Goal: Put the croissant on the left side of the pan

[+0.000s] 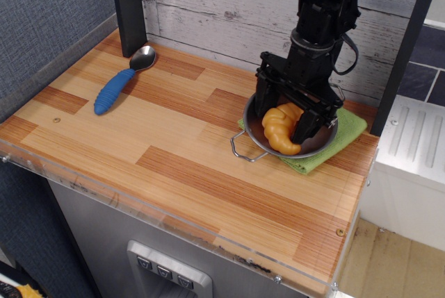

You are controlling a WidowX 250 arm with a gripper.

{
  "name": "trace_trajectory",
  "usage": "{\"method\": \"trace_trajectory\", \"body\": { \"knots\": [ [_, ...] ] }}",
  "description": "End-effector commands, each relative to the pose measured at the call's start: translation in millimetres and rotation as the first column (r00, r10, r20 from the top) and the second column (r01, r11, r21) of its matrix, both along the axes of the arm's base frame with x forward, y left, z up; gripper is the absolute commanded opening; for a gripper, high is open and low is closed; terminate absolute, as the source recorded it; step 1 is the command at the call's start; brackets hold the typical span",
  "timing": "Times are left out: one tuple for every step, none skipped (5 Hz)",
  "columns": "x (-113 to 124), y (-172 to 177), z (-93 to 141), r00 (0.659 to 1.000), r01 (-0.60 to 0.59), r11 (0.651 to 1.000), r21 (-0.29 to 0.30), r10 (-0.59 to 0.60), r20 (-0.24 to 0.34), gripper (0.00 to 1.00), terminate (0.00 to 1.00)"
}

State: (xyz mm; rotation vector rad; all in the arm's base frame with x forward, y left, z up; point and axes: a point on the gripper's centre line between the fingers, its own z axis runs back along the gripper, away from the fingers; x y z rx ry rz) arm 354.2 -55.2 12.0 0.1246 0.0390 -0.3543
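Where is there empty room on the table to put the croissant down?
The bare wood between the blue spoon and the pan is open, and so is the whole front strip of the table. The back right is crowded: the gripper straddles the croissant in the pan, on a green cloth.

Glossy orange plastic croissant (281, 128) lies in the shiny stainless-steel pan (323, 142), on matt green cloth (350, 126). The striped wooden table (167, 152) looks smooth; at ten o'clock, a metal-bowled spoon (124, 79) has a ribbed blue plastic handle.
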Motion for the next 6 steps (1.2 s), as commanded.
{"method": "trace_trajectory", "body": {
  "knots": [
    [5.3,15.6,12.1,0.998,-0.042,0.998,-0.047,0.044,0.044,0.0,0.0],
    [6.8,25.9,19.5,0.995,-0.066,0.994,-0.091,0.072,0.063,0.0,0.0],
    [12.4,35.4,52.4,0.987,-0.075,0.985,-0.152,0.096,0.13,0.0,0.0],
    [15.0,52.7,88.2,0.972,-0.08,0.976,-0.204,0.122,0.202,0.0,0.0],
    [14.4,80.2,104.4,0.962,-0.092,0.967,-0.239,0.149,0.23,0.0,0.0],
    [14.2,119.7,91.9,0.961,-0.152,0.969,-0.197,0.191,0.201,0.0,0.0]
  ]
}}
